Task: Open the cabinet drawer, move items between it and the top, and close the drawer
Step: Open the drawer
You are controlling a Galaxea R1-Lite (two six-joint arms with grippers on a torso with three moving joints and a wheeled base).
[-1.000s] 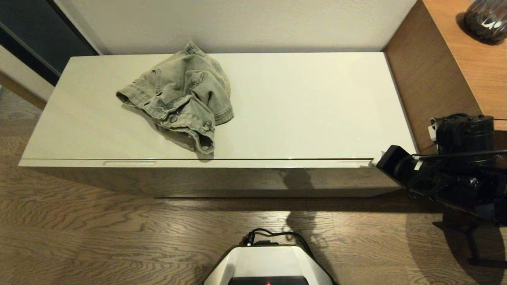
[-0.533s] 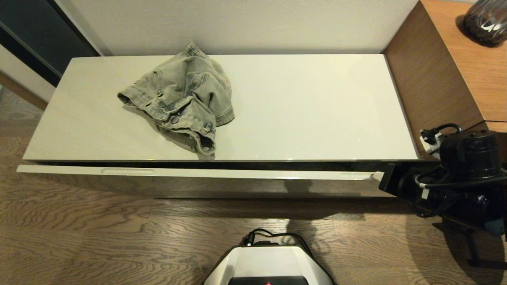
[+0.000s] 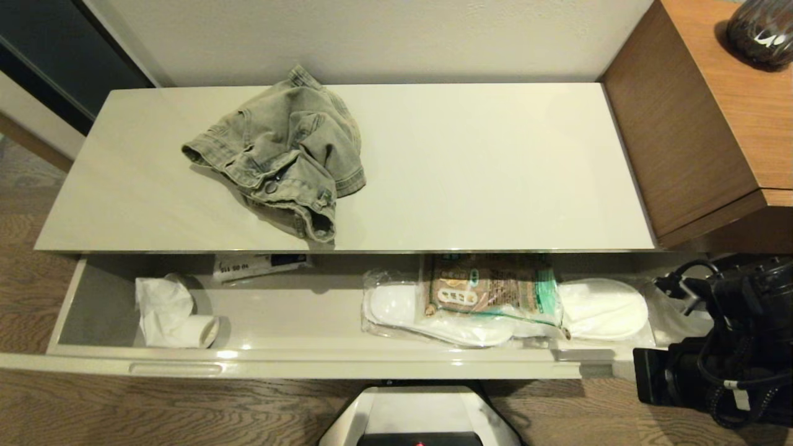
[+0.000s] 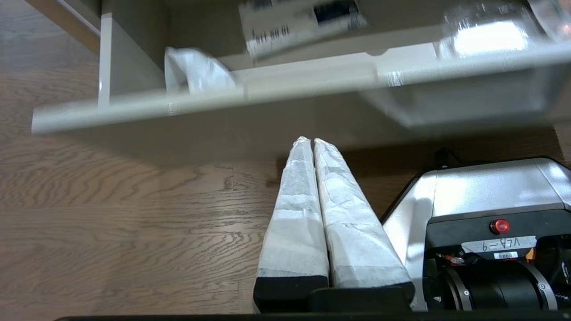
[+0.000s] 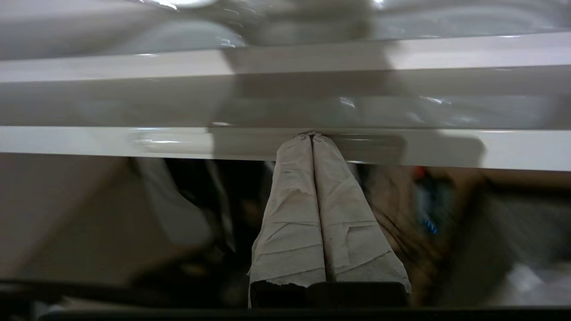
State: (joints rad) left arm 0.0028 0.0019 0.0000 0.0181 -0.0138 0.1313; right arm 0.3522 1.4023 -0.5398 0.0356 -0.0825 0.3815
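Observation:
The cabinet drawer [image 3: 372, 370] stands pulled far out under the top [image 3: 495, 161]. A faded grey-green denim garment [image 3: 279, 161] lies crumpled on the top's left half. Inside the drawer, right of the middle, a clear bag of brown granules [image 3: 489, 288] rests on wrapped white slippers [image 3: 601, 303]. My right gripper [image 5: 312, 135] is shut, its tips pressed against a notch in the drawer face [image 5: 134, 140] near the drawer's right end. My left gripper [image 4: 308, 140] is shut and empty, low over the floor below the drawer front [image 4: 223, 98].
A crumpled white tissue [image 3: 167, 310] and a labelled packet [image 3: 260, 265] lie in the drawer's left half. A taller wooden cabinet [image 3: 712, 105] with a dark vase [image 3: 762, 31] adjoins on the right. My base [image 3: 421, 415] sits just before the drawer.
The drawer has slid from shut to wide open, showing its contents. My right arm has drawn back toward me with the drawer face. The garment has not moved.

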